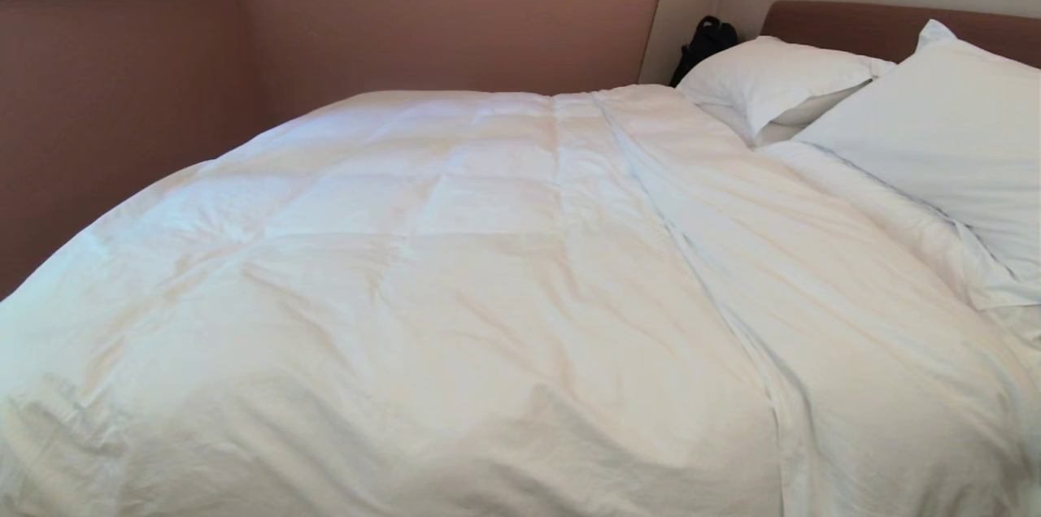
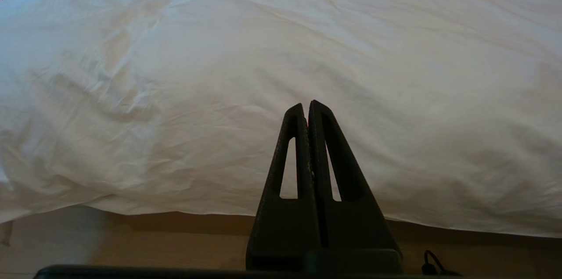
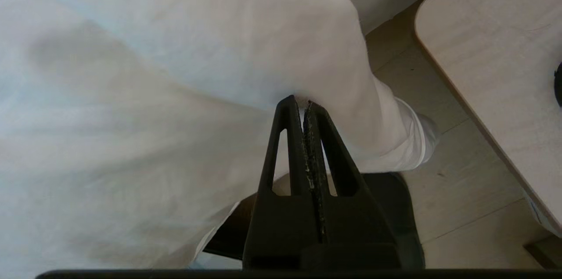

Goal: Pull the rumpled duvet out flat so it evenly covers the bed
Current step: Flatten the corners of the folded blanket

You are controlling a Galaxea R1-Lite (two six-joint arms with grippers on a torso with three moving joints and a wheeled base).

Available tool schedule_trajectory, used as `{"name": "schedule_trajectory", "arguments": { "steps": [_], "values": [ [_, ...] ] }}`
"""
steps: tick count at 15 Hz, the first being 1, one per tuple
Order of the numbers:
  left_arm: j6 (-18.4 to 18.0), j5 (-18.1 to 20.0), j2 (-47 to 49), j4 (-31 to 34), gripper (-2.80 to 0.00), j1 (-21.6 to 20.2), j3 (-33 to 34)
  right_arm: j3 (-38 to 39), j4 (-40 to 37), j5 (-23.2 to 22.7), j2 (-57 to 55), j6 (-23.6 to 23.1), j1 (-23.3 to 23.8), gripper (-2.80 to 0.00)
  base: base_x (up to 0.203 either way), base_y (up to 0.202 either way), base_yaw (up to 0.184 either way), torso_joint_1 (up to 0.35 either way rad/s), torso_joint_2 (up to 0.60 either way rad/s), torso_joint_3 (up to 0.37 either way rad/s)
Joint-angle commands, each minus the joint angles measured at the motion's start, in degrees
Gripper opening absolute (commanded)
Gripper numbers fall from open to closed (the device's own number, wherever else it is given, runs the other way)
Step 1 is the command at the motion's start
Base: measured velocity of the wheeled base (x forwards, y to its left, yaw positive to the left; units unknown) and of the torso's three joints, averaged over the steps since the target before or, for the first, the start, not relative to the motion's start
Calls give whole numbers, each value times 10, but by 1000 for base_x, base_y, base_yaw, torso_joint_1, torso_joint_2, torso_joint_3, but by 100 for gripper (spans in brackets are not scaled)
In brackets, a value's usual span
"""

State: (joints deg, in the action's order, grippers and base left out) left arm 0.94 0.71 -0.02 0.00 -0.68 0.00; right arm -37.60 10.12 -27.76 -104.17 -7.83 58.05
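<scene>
The white puffy duvet (image 1: 455, 273) lies spread over the bed (image 1: 854, 25), with a long ridge running from the far side to the near edge right of the middle. Neither gripper shows in the head view. In the right wrist view my right gripper (image 3: 301, 104) is shut on a pinch of the duvet (image 3: 184, 64) near its hanging corner, and white cloth shows between the tips. In the left wrist view my left gripper (image 2: 306, 108) is shut on nothing, held in front of the duvet's (image 2: 246, 73) near hanging edge.
Two white pillows (image 1: 773, 74) (image 1: 951, 135) lie at the headboard, with a black bag (image 1: 704, 41) in the corner beside them. A pale wooden tabletop (image 3: 491, 73) stands close to my right gripper above light floor (image 3: 465, 191). Pink walls (image 1: 122, 110) close in the bed's far side.
</scene>
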Motion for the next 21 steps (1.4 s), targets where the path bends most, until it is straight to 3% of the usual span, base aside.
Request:
{"name": "schedule_trajectory", "arguments": {
  "steps": [1,7,13,21],
  "values": [
    [0,0,0,-1,-280,0,0,-2,6,-2,-8,-1,2,-280,0,0,0,0,0,0],
    [0,1,0,-1,-280,0,0,-1,12,-1,-45,-1,4,-280,0,0,0,0,0,0],
    [0,0,0,0,-280,0,0,10,127,30,-146,-1,4,-280,0,0,0,0,0,0],
    [0,0,0,0,-280,0,0,10,139,38,-161,-2,5,-280,0,0,0,0,0,0]
  ]
}}
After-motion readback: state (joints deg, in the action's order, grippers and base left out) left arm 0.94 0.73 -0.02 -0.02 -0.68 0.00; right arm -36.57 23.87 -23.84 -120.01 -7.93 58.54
